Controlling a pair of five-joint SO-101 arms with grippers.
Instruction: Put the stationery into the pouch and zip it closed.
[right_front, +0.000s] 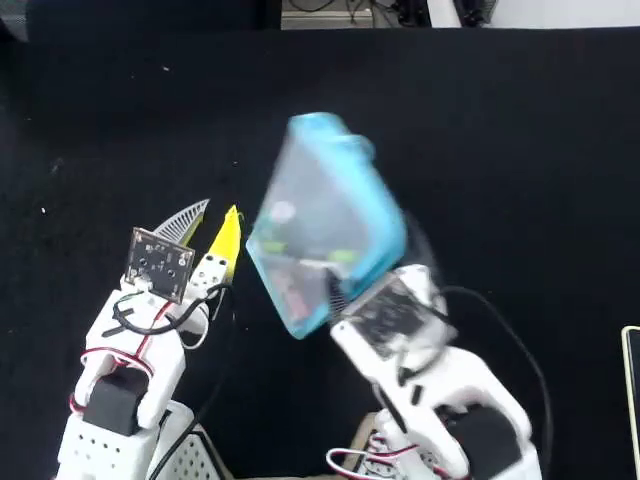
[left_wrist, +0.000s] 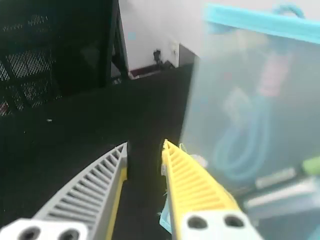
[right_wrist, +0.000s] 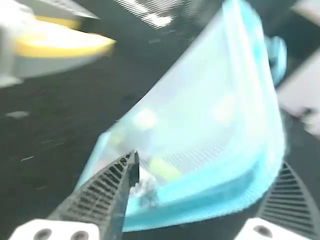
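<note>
- The right hand (right_front: 345, 295) is open at the pouch (right_front: 325, 210). In the right wrist view its dark fingers (right_wrist: 115, 190) are wide apart at one blue-trimmed edge, and the rest of the bag fans out beyond them.
- The pouch hangs tilted above the dark table (right_front: 500, 120), not lying on it. Hanging this way probably lets the contents settle and offers the far edge to the other arm.
- The stationery (right_front: 300, 270) is already inside, showing as coloured shapes through the translucent wall. They gather toward the end near the right hand, which suggests the filling step is done.
- The left hand (right_front: 218, 215) is released, with nothing between its grey and yellow fingers. It sits just beside the pouch; in the left wrist view the yellow finger (left_wrist: 195, 190) is close against the bag's side.
- I judge that zipping is what remains, and whether the zip is open or closed cannot be told.
</note>
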